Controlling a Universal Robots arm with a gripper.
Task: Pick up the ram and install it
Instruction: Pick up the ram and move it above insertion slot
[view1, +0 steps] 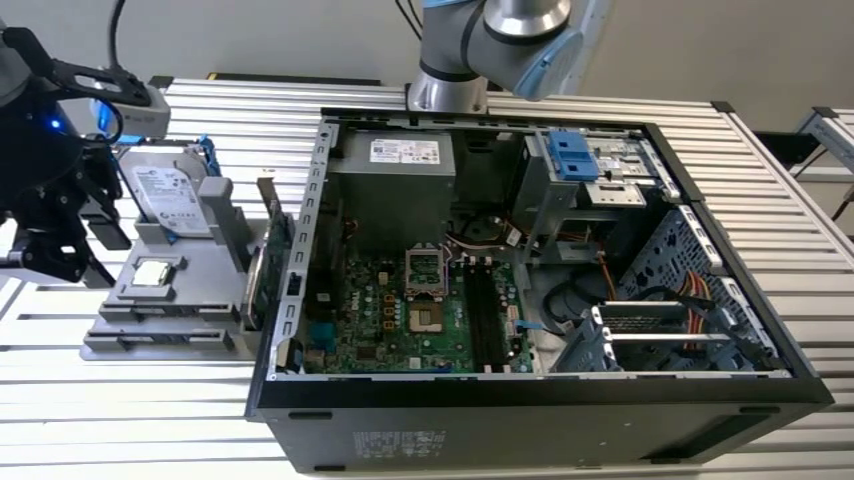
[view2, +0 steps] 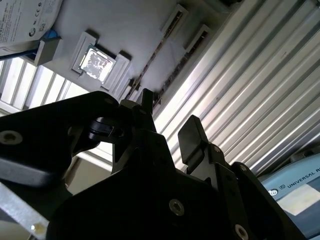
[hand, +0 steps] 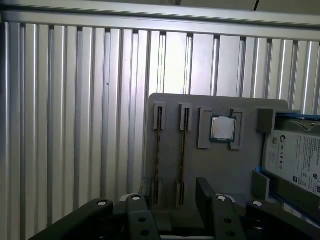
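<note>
Two thin ram sticks stand on edge in narrow slots of a grey holder (hand: 215, 165): one ram stick (hand: 159, 145) and a second (hand: 183, 145) beside it. My gripper (hand: 172, 197) is open, its black fingers (hand: 206, 195) hovering over the near ends of those slots with nothing between them. In the second wrist view the gripper (view2: 167, 112) is also open above the holder, apart from it. In the exterior view the gripper (view1: 74, 255) hangs at the left, beside the holder (view1: 147, 335). The motherboard's long black slots (view1: 487, 320) lie inside the open computer case (view1: 534, 400).
On the holder sit a silver processor chip (hand: 222, 128), a hard drive (hand: 295, 160) in a blue-tabbed frame, and a large green card (view1: 274, 265) upright against the case. The ribbed metal table (hand: 65, 125) extends around the holder. Cables and a drive cage (view1: 667, 320) crowd the case's right side.
</note>
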